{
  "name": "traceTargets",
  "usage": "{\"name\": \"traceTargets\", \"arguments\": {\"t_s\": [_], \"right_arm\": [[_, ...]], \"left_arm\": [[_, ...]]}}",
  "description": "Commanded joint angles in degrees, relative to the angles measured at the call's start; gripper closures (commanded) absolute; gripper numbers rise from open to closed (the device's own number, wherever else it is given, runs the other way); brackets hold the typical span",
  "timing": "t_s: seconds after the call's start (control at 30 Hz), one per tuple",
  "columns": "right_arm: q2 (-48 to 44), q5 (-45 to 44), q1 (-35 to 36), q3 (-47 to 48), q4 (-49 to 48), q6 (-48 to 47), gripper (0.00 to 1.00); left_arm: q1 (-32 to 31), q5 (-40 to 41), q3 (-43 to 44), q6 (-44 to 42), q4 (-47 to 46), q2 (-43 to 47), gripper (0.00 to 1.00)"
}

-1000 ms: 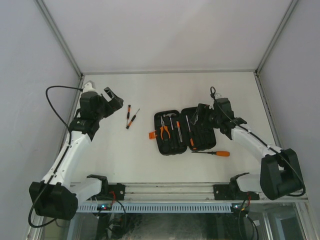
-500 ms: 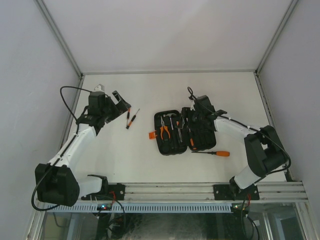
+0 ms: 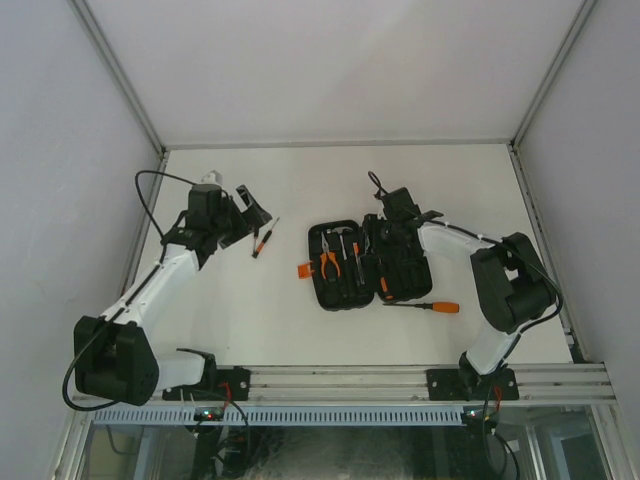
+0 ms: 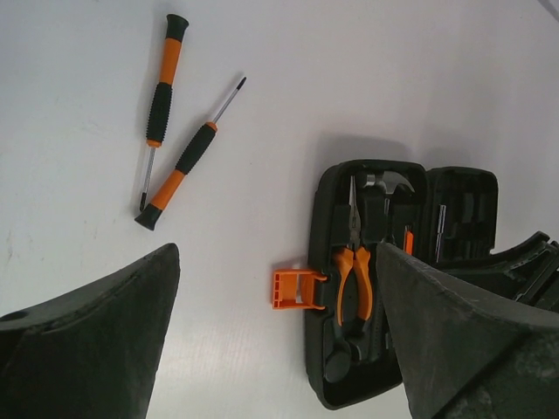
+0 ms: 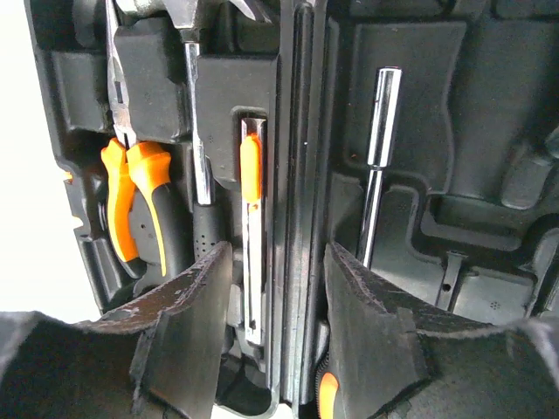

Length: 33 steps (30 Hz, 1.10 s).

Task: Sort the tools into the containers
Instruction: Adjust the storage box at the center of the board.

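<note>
An open black tool case (image 3: 318, 292) is shown at the middle of a white table (image 3: 250, 310), with orange-handled pliers (image 4: 354, 281) and a hammer (image 4: 389, 184) seated in its left half. The right gripper (image 5: 278, 262) is held low over the case's hinge, fingers spread and nothing between them, while the left gripper (image 4: 278, 260), likewise spread and empty, is poised above the table left of the case. Two thin screwdrivers (image 4: 189, 164) are seen loose near the left gripper, and an orange-handled screwdriver (image 3: 432, 306) is laid just beside the case's near edge.
</note>
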<state>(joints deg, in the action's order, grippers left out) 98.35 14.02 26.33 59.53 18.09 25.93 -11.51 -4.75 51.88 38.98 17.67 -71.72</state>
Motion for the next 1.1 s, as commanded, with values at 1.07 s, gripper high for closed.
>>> {"name": "traceTargets", "arguments": {"t_s": [1.07], "right_arm": [[-11.3, -9.0, 4.8, 2.2, 1.4, 1.9, 0.54]], "left_arm": [[-5.8, 1.0, 1.6, -4.0, 0.0, -4.7, 0.14]]}}
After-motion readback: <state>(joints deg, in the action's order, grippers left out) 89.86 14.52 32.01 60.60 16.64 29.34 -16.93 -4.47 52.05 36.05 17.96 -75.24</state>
